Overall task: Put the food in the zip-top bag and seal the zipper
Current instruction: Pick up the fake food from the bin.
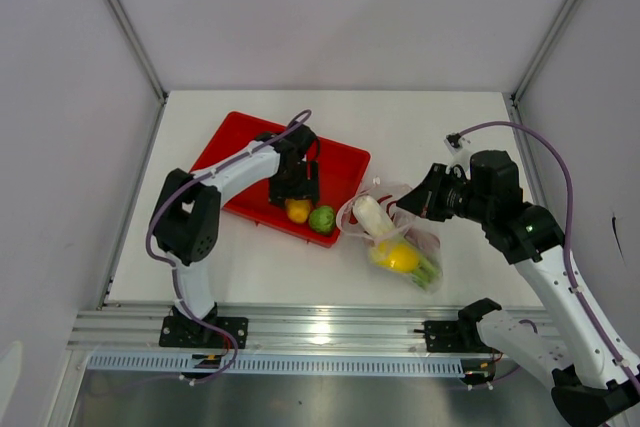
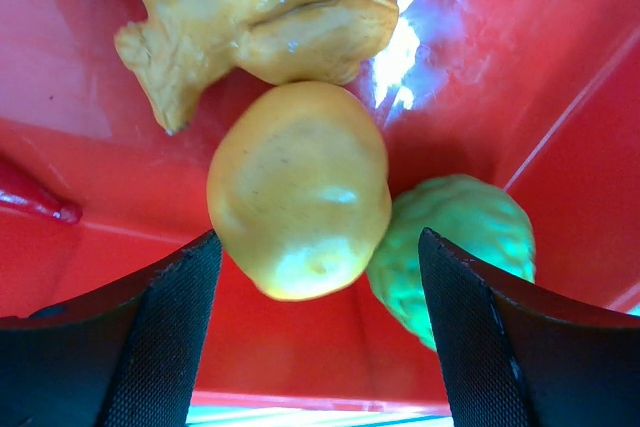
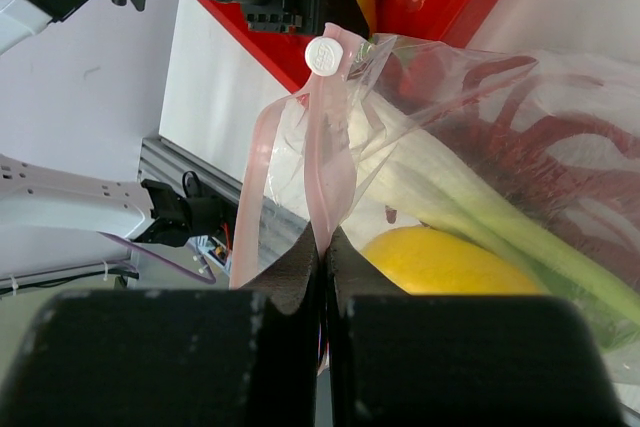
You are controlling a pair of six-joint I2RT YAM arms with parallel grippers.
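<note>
Top view: the left gripper (image 1: 297,190) hung over the near side of the glossy red tray (image 1: 230,157). Its own black body masked the fingers, so I could not judge their gap from there. A loose yellow fruit (image 1: 298,211) and a knobbly green fruit (image 1: 322,219) lay side by side against the tray's near rim. Just right of the tray, the crinkly clear zip-top bag (image 1: 415,247) was held up by the right gripper. Inside it were a leek (image 1: 372,215) and a bagged yellow fruit (image 1: 398,257). The right gripper (image 1: 408,205) met the bag's far edge. Bare table lay open beyond both tray and bag.

Left wrist: the fingers (image 2: 160,347), black and finely textured, stood apart on either side of the smooth oval loose yellow fruit, with red showing in the gap at each side. The green fruit touched it on the right, tucked against the tray wall. A waxy, lobed orange ruffled piece (image 2: 260,17) lay just past it, cut off by the top edge. Only a sliver of chilli (image 2: 35,197) showed at the left.

Right wrist: the jaws were pressed together on the thin pinkish zipper (image 3: 330,167), which rose from them to a white round tab (image 3: 325,54). Through the wrinkled film I saw the leek's pale green stalk and the bagged yellow fruit. The dark red curved streaks beside them were print on the bag.
</note>
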